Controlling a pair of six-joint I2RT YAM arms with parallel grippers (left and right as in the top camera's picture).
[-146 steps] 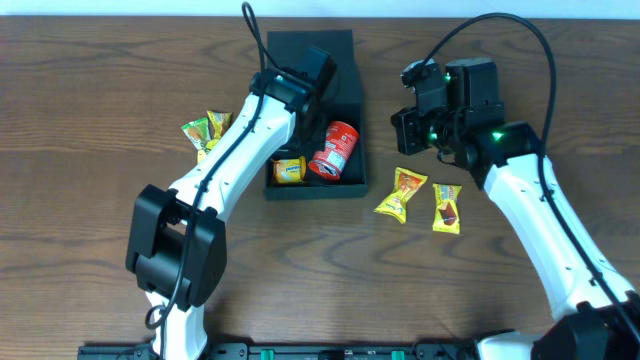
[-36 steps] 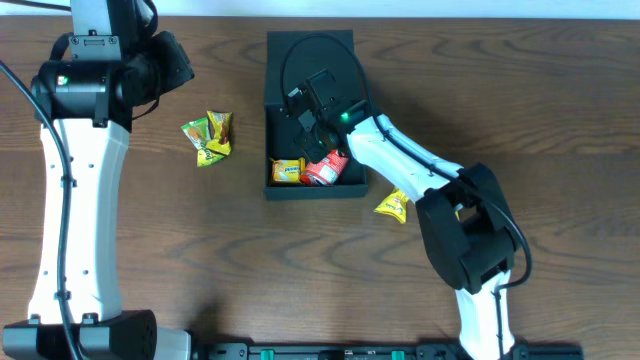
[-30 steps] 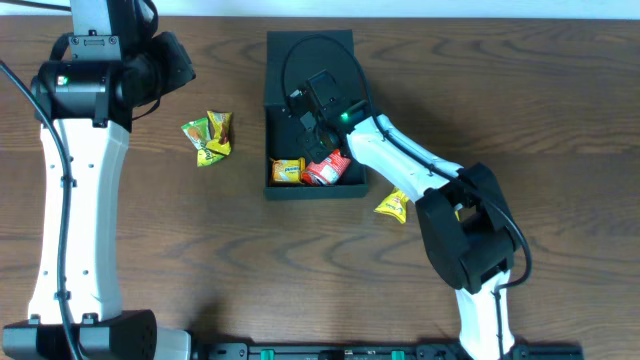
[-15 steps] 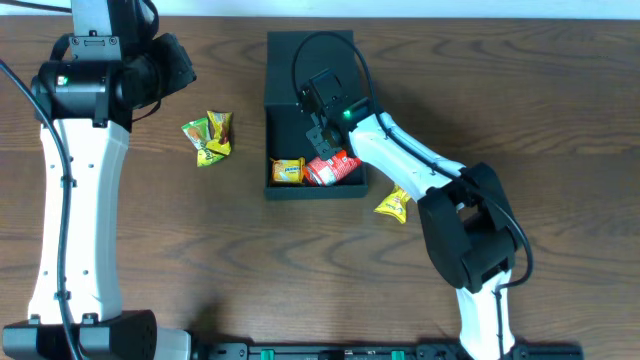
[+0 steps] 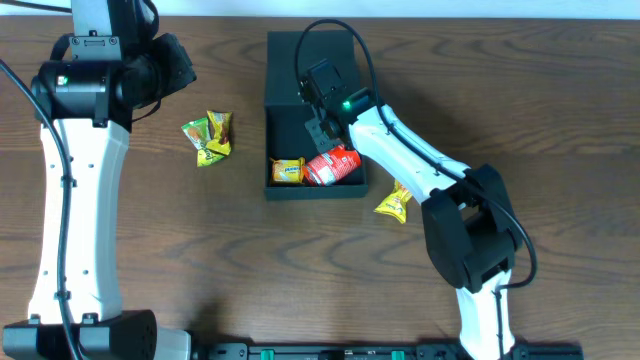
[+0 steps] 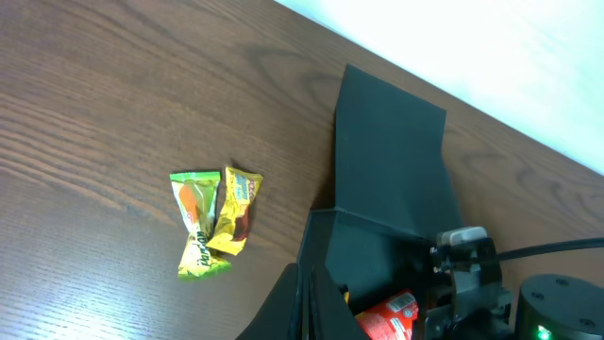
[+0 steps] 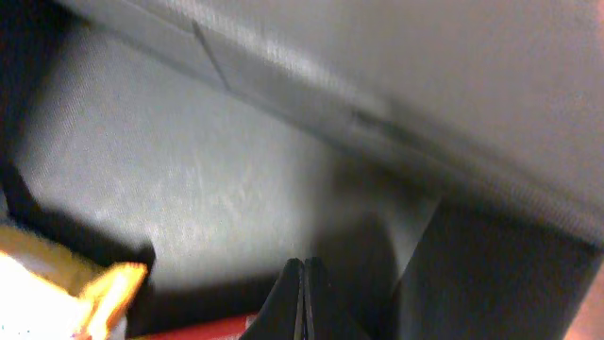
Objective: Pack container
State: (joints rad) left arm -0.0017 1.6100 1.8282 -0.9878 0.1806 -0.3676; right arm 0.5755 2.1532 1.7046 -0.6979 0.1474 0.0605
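**Two items in the box, four packets outside it**

Your container [image 5: 285, 125] sits at the middle of the worktop's [image 5: 520, 90] far edge, mouth up. Its flap lid [image 5: 310, 50] lies folded back toward that edge, so box and lid together run lengthwise from near side to far side.

Inside, against the near wall, are one red can [image 5: 335, 165] lying on its side and one yellow packet [image 5: 288, 171] to its left.

Outside, a green packet [image 5: 198, 140] and a yellow-brown packet [image 5: 220, 128] touch each other left of the box. A third yellow packet [image 5: 393, 206] shows off its near right corner, partly under the arm, which covers a fourth.

Your right gripper [image 5: 318, 128] is closed and empty inside the box, just beside the can. Your left gripper [image 6: 302, 300] hangs closed and empty near the far left corner.
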